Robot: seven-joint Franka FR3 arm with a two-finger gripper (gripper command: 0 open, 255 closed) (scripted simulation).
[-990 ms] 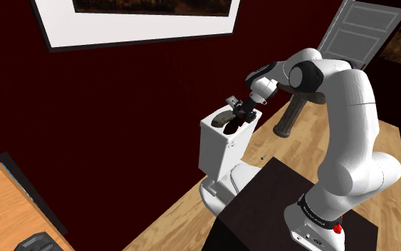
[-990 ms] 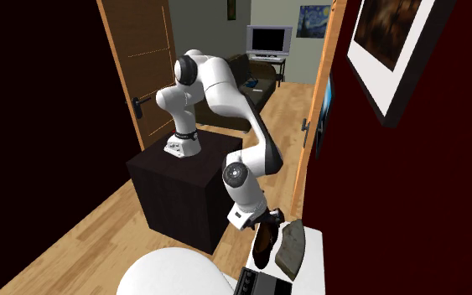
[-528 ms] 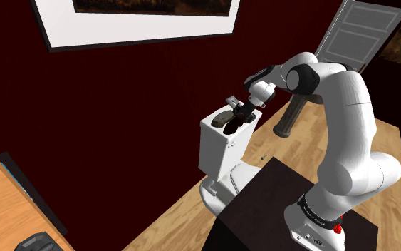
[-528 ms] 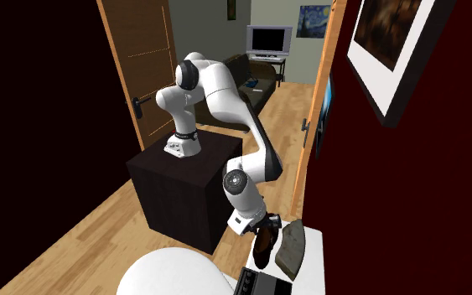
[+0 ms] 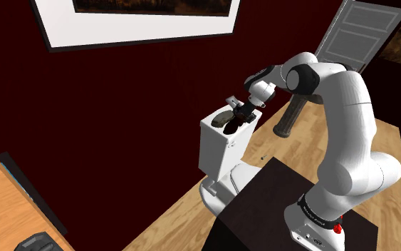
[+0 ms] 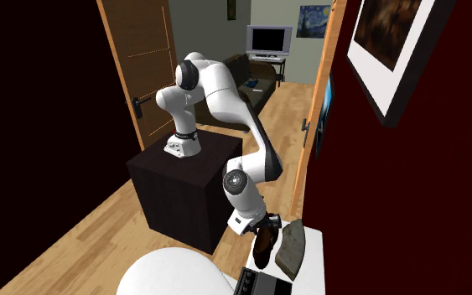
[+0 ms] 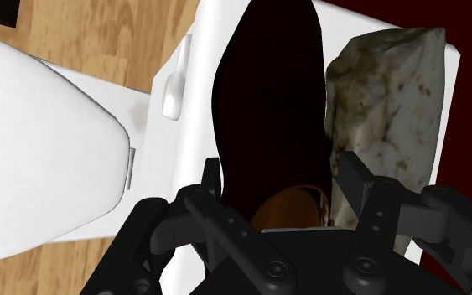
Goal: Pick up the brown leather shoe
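The brown shoe [image 7: 267, 109] lies flat on the lid of a white toilet tank [image 7: 184, 159], lengthwise along the lid. Taking its toe as 12 o'clock, the heel opening at 6 o'clock shows a tan lining. The claw [image 7: 281, 168] has been brought in over that heel end. This is a sensible place to grip, since the collar is the narrowest, stiffest part and the toe would bulge and slip.

The claw is spread wide, one finger at the shoe's 9 o'clock side and the other at its 3 o'clock side. Both sit close to the leather, and a thin strip of lid shows beside the 3 o'clock finger, so I judge the grip is not yet taken.

A grey mottled lump [image 7: 385, 100] sits just beside the shoe at its 3 o'clock. That finger has to slot into the narrow lane between them, so closing may nudge the lump.

In the shoulder view the tank stands at 10 o'clock from the dark stand [image 5: 277, 207], against the dark red wall. The arm arches over and slopes down to it, and the toilet's white bowl lid [image 7: 41, 151] lies at the shoe's 9 o'clock
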